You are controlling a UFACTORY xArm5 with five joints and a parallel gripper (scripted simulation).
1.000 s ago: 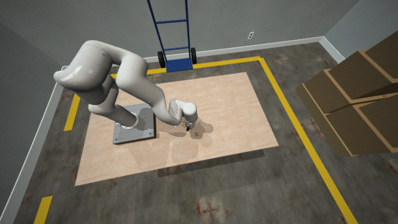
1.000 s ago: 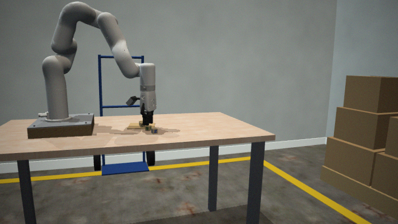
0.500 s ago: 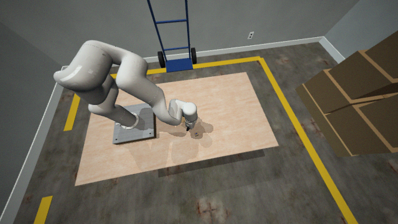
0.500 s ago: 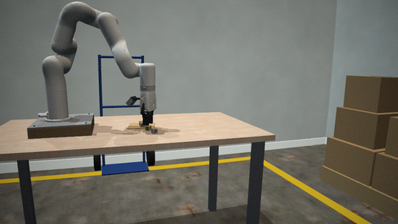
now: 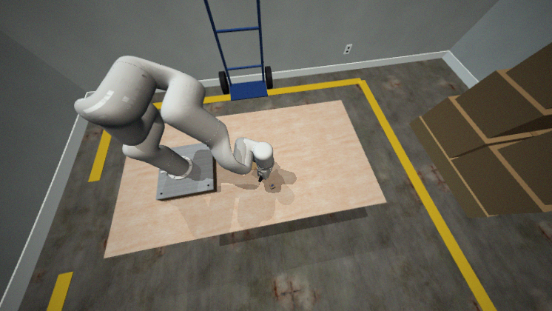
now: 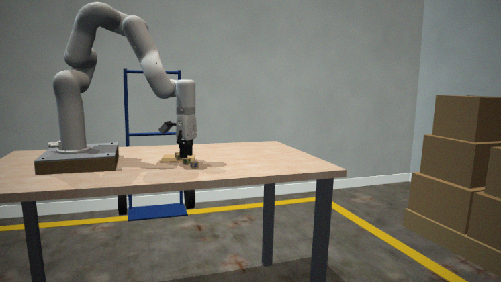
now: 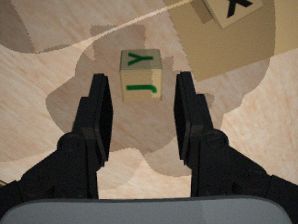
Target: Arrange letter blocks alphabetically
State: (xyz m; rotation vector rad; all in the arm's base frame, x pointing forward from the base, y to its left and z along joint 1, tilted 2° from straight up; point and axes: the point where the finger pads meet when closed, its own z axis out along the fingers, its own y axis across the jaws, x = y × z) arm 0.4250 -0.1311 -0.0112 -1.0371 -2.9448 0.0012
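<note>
Well, my fingers stand part-spread above the worktop, well in from its edges, green-lettered block near them, unpinched, off the mat

Over the last second, no clear movement could be made out in the top or exterior view. Any shift of the arm or the end effector was too slight to tell, as was any change in the gap between its fingers. The green-lettered block and the blue-lettered block showed no discernible shift on the desk either.
</note>
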